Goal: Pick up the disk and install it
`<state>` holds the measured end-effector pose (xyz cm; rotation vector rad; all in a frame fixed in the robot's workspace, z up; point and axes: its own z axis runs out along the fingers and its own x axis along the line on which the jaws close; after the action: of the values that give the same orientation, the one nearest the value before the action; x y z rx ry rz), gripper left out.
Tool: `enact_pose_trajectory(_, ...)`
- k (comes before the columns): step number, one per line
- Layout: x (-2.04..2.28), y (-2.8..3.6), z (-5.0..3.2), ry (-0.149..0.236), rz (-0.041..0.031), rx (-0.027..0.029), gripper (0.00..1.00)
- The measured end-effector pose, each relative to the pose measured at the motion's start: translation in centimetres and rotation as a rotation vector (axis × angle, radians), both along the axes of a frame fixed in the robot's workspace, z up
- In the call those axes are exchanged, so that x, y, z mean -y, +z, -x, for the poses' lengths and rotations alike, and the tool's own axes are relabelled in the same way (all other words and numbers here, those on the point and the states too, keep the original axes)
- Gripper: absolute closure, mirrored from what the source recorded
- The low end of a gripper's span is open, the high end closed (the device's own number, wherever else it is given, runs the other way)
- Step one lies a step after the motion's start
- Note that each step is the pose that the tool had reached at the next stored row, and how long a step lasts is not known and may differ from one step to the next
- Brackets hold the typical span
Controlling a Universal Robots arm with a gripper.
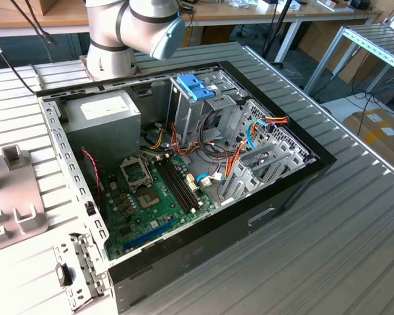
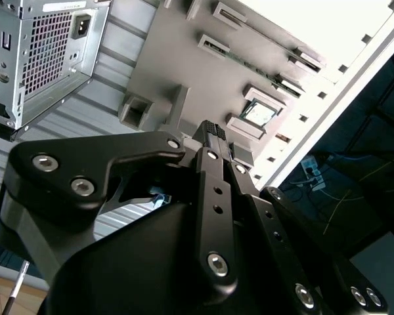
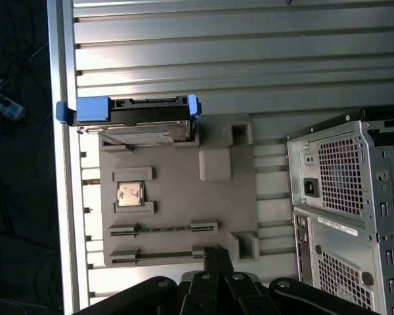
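Observation:
The disk (image 3: 138,121) is a silver drive in a bright blue carrier. It stands on edge in a slot at one end of the grey fixture plate (image 3: 177,197). My gripper (image 3: 217,252) hovers above the middle of that plate, well apart from the disk. Its black fingers are shut with nothing between them. In the second wrist view the gripper (image 2: 213,131) points down at the same plate (image 2: 177,59). The open computer case (image 1: 295,180) lies on the ribbed table in the exterior view, with its drive cage (image 1: 213,111) near the far side.
The plate also holds a processor chip (image 3: 130,194) and two memory sticks (image 3: 163,228) in slots. The case's rear panel (image 3: 341,210) stands next to the plate. Inside the case are a pale blue latch (image 1: 196,85), a grey power supply (image 1: 102,115), a motherboard (image 1: 151,197) and loose cables (image 1: 233,157).

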<state>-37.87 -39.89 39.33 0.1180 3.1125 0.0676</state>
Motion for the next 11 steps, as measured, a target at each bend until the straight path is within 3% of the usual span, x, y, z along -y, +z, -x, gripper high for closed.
enact_pose_trajectory(7, 0.00, 0.00, 0.56, 0.000, 0.0000, 0.0000, 0.89)
enact_pose_trajectory(11, 0.00, 0.00, 2.20, 0.000, 0.0000, 0.0000, 0.89)
